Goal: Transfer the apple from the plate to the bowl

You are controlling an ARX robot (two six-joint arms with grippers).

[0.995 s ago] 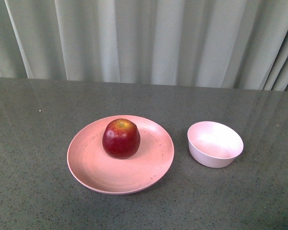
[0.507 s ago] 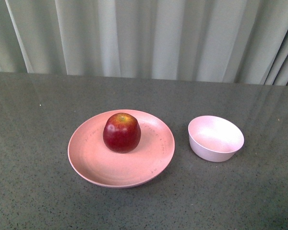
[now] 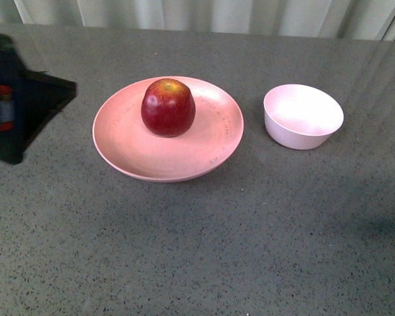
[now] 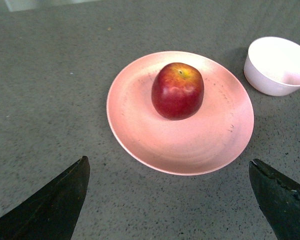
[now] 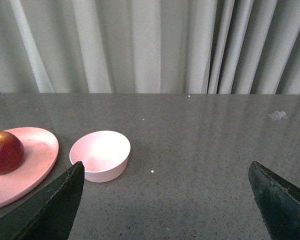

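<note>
The dark red apple [image 3: 168, 106] with a yellow-green top sits upright on the far half of the wide salmon-pink plate [image 3: 128, 148]. The small pale pink bowl [image 3: 303, 117] stands empty just right of the plate, apart from it. In the left wrist view my left gripper [image 4: 168, 161] is open and empty, its black fingertips [image 4: 65, 200] spread short of the plate [image 4: 140, 135], apple [image 4: 177, 91] and bowl [image 4: 279, 65]. My right gripper [image 5: 166, 165] is open and empty over bare table, with the bowl [image 5: 100, 155], plate [image 5: 37, 160] and apple [image 5: 4, 152] off to one side.
A dark part of my left arm [image 3: 20, 99] reaches in at the left edge of the front view, left of the plate. The grey speckled tabletop [image 3: 250, 250] spreads all around. Pale curtains [image 5: 150, 45] hang behind the table's far edge.
The front view has tilted down, so plate, apple and bowl sit higher in the picture. A dark part of my left arm has come in at the left. The apple stays on the plate.
</note>
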